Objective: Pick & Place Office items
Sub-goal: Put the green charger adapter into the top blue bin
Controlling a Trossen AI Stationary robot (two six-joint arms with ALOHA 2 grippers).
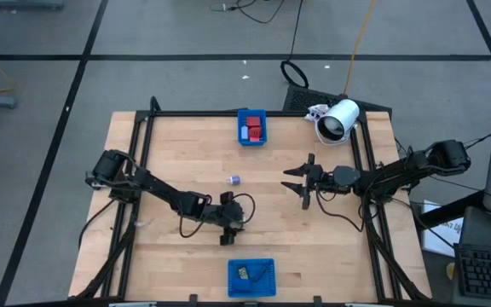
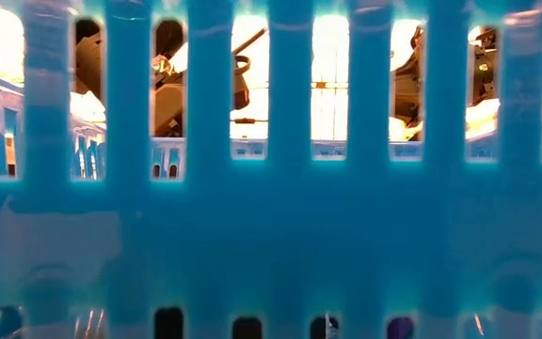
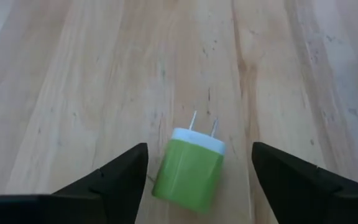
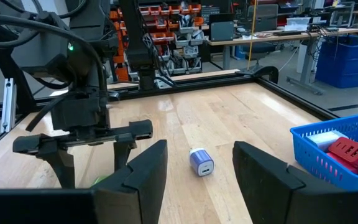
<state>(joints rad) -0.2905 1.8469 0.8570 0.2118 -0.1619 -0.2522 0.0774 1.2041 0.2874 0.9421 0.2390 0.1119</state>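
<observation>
The green plug (image 3: 188, 171) lies on the tabletop (image 3: 104, 74) between the open fingers of the left end effector (image 3: 197, 180), looking light, rigid and slick, best pinched across its flat sides, while the right end effector (image 4: 197, 165) hovers open.

A: Low view is blocked by a translucent blue slotted plastic basket wall (image 2: 271, 235); arms show only as slivers through slots.
B: The green plastic plug-in charger (image 3: 188, 169) is wholly inside the left wrist frame.
</observation>
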